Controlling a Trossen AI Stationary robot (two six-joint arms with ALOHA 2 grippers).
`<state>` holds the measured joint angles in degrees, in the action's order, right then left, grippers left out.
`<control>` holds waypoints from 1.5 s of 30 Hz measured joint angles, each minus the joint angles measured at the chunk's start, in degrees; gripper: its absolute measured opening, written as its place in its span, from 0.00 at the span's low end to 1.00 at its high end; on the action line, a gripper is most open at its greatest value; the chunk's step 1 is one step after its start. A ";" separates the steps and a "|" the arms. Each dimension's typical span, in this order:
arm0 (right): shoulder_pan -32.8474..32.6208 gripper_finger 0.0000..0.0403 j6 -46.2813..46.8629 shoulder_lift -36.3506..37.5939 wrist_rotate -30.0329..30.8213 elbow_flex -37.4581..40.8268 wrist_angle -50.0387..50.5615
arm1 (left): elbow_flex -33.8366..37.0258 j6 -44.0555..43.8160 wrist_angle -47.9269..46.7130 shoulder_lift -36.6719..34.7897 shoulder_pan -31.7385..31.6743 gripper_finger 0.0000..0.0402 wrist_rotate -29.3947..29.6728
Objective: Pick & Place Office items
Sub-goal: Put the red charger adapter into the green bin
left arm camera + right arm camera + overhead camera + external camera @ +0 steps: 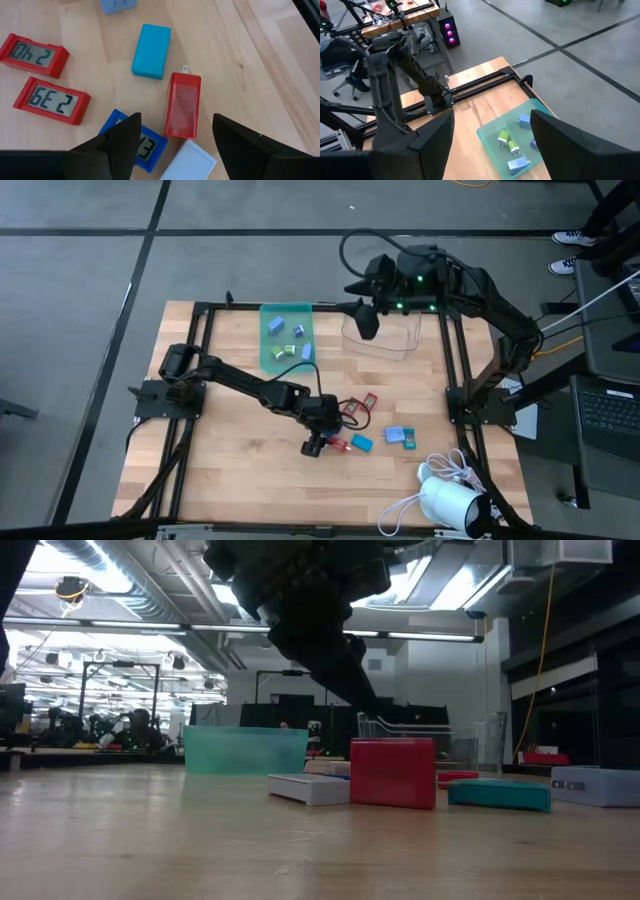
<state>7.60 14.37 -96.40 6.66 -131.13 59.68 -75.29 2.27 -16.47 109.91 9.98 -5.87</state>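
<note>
Here, teal tray (512, 137) holding five office items (506, 141), left tool (175, 145) wide open, empty.

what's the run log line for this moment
left gripper: open, above red piece | right gripper: open, raised near clear bin | teal tray: holds several pieces

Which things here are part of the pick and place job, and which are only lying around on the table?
Part of the job:
- small office items loose on the table
- items already in the teal tray
- teal tray
- left gripper, open above the loose pieces

Just lying about:
- clear plastic bin
- white camera with its cable
- right gripper, waiting by the bin
</note>
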 joint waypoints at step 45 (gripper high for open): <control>0.00 0.66 0.12 -0.02 0.00 0.02 -0.66 | -0.41 -9.52 9.78 5.90 -0.78 0.29 -4.86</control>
<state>7.60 14.49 -96.42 6.66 -131.11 59.02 -75.70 -7.25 -6.69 115.80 9.19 -10.73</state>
